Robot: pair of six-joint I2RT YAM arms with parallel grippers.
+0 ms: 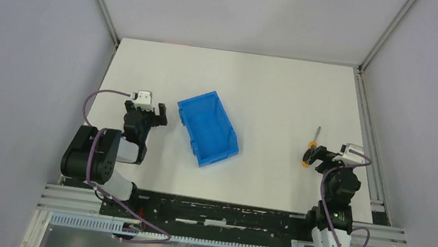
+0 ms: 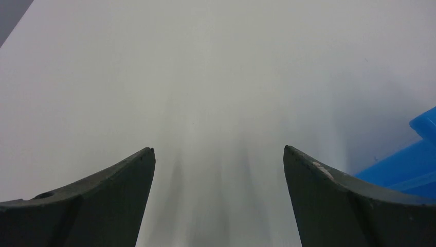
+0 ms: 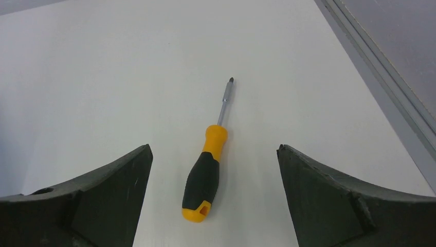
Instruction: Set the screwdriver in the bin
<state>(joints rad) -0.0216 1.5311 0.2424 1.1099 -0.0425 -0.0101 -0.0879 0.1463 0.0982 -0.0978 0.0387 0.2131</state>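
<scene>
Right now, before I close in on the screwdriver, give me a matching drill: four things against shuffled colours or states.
1 screwdriver
2 bin
3 left end effector
4 right end effector

A open, beside the bin
B orange and black, flat on the table
C open, over the screwdriver
D blue, mid-table

Pairs: 1-B, 2-D, 3-A, 4-C

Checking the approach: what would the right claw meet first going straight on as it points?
Likely the screwdriver, handle end first, lying on the table before the open right claw; depth unclear.
</scene>
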